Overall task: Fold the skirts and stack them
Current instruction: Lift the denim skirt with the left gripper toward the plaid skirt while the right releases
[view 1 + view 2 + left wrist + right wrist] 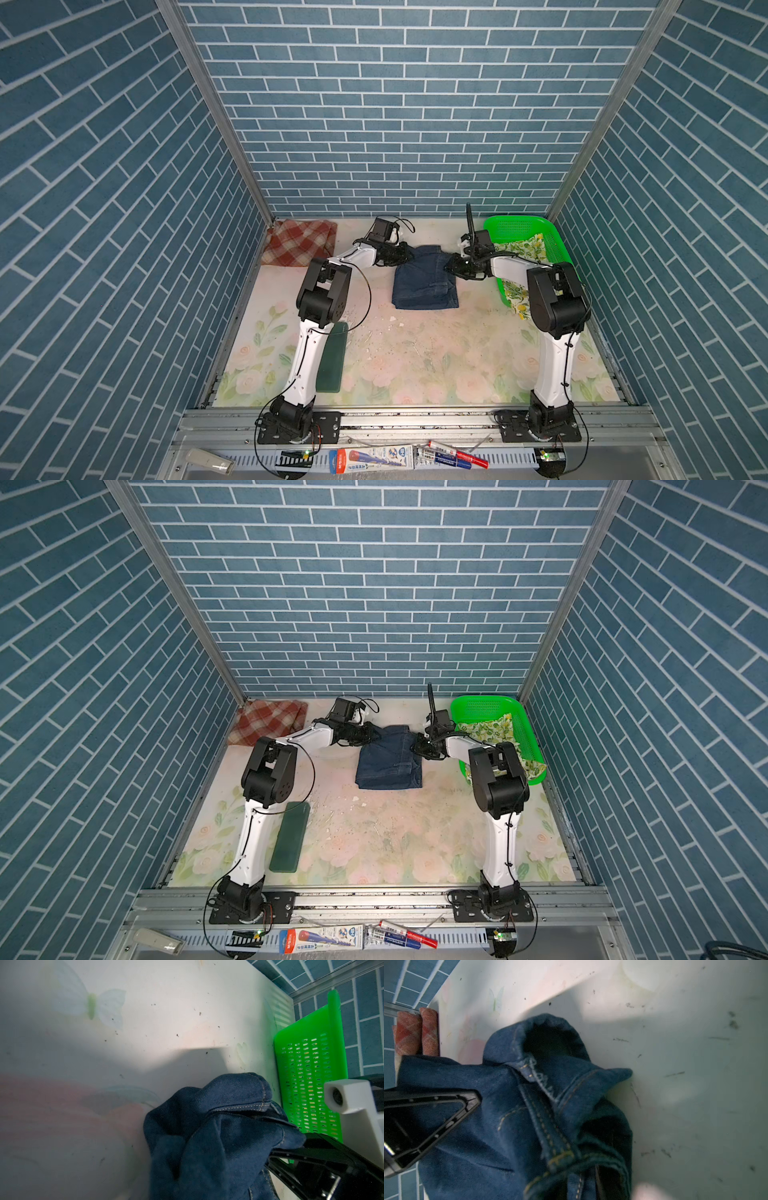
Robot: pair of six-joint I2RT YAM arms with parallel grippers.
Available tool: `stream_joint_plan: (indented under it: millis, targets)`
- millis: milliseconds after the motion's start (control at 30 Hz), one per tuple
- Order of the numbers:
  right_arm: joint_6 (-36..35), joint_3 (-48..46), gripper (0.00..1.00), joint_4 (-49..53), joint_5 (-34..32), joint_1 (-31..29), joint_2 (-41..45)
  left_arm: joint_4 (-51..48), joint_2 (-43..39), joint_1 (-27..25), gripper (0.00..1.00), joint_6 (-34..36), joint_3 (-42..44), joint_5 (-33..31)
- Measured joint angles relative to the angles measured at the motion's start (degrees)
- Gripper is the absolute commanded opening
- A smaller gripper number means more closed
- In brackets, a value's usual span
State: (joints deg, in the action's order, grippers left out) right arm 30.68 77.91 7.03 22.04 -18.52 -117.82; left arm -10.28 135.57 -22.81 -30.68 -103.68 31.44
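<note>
While left gripper (405, 254) and right gripper (451, 266) seemingly clamp the denim skirt (424, 289), basket (519, 219) stands beside.

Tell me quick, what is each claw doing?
Left claw: closed on the denim skirt.
Right claw: looks closed on the denim skirt too.
</note>
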Motion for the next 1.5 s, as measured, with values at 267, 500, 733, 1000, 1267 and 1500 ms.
stream_joint_plan:
  millis: [267, 500, 733, 1000, 1267, 1500]
  targets:
    - [-2.0, -4.7, 0.75, 0.3, -1.5, -0.5, 14.1, 1.4, -9.4, 1.3, 0.0, -3.7, 3.3, -6.3]
    - [-2.6, -6.0, 0.78, 0.2, -3.4, -3.8, 21.0, 8.9, -19.3, 7.2, 0.0, -8.5, 7.8, -13.9]
    - [-2.7, -6.6, 0.78, 0.9, -5.2, -6.4, 21.5, 14.1, -21.1, 12.0, 0.0, -12.3, 9.9, -20.0]
    - [-3.7, -6.6, 0.77, 1.5, -6.4, -6.9, 21.5, 19.9, -21.0, 14.4, 0.0, -16.8, 9.9, -23.0]
    - [-3.7, -6.6, 0.77, 1.5, -6.6, -7.2, 21.5, 24.5, -20.4, 17.3, 0.0, -20.0, 9.7, -26.4]
    - [-3.8, -6.5, 0.77, 1.6, -6.7, -7.8, 21.3, 28.5, -19.3, 20.8, 0.0, -23.2, 8.6, -28.5]
